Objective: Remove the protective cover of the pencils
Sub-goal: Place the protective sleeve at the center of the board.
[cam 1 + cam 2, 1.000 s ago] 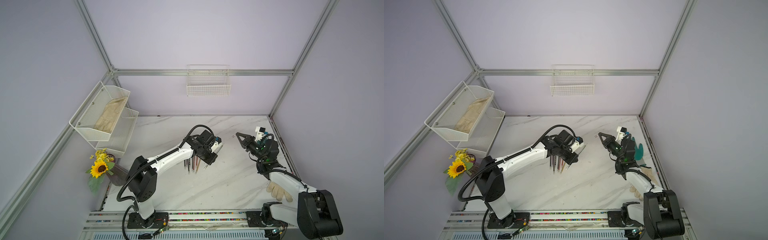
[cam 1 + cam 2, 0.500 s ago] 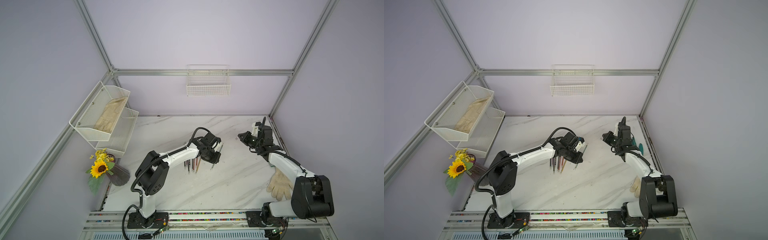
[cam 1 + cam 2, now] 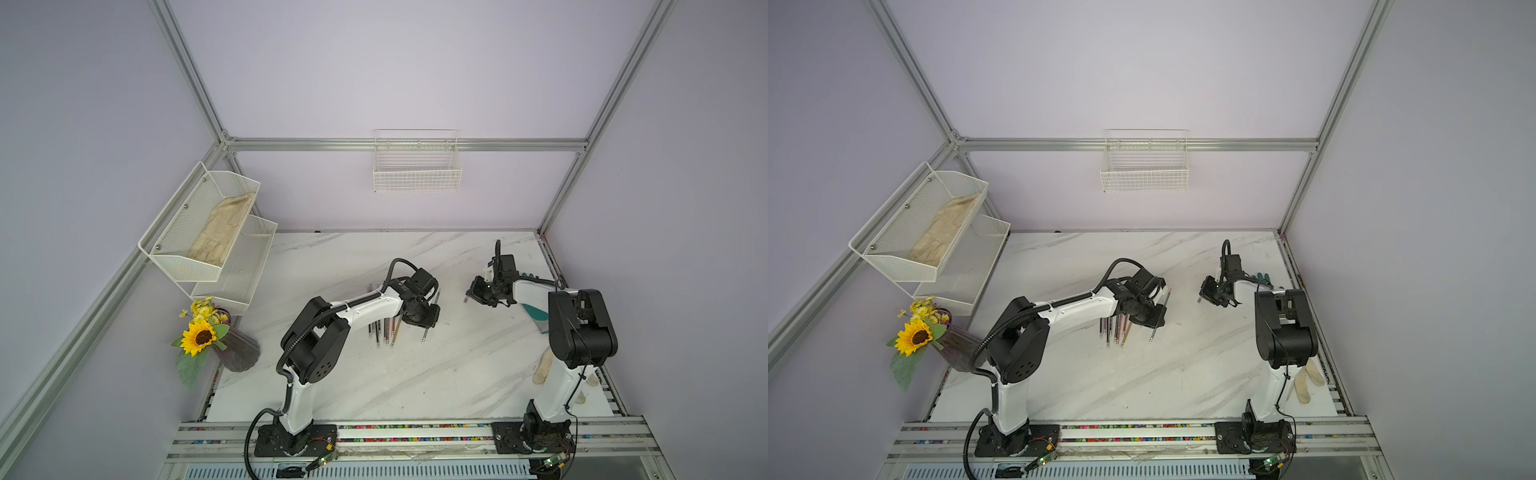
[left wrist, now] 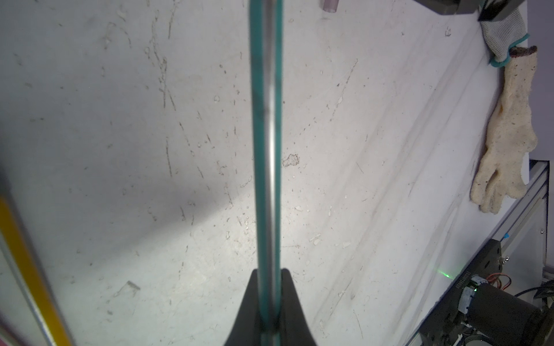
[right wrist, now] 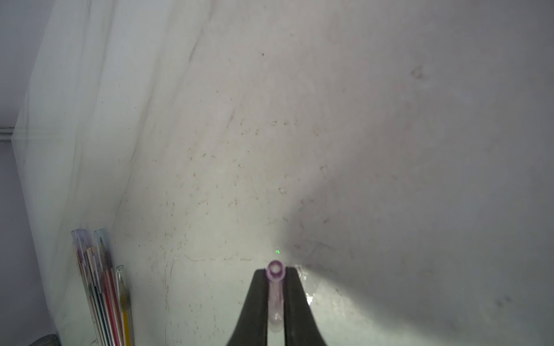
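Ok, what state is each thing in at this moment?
Left hand: shut on the green pencil.
Right hand: shut on the clear cover, apart from that pencil.
Other pencils: lying side by side on the table, clear covers on the tips in view.
Cream glove: lying flat near the table's edge.

Two gloves are showing: a cream glove (image 4: 506,131) and teal-cuffed glove (image 4: 503,39) at the counter's (image 3: 457,374) right edge. One green pencil (image 4: 266,149), one cap (image 5: 275,287); the bundled pencils (image 5: 102,284) are overlapping beyond counting
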